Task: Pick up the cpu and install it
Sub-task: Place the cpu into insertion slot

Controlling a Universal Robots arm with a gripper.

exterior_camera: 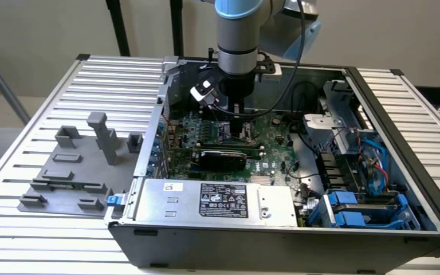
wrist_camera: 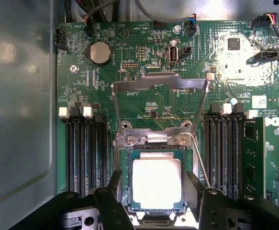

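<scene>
Seating is looking nearly done: the wide-open gripper [wrist_camera: 153, 188] is above the cpu [wrist_camera: 156, 184], lying in its socket [wrist_camera: 151, 139], clamp frame [wrist_camera: 161, 81] standing raised.

Counted: 1 cpu [wrist_camera: 157, 184] | 1 motherboard [wrist_camera: 144, 100] | 1 coin cell [wrist_camera: 100, 51] | 1 power supply [exterior_camera: 212, 200] | 1 pc case [exterior_camera: 281, 243] | 1 robot arm [exterior_camera: 239, 34]

Bright, even light; slight glare
</scene>
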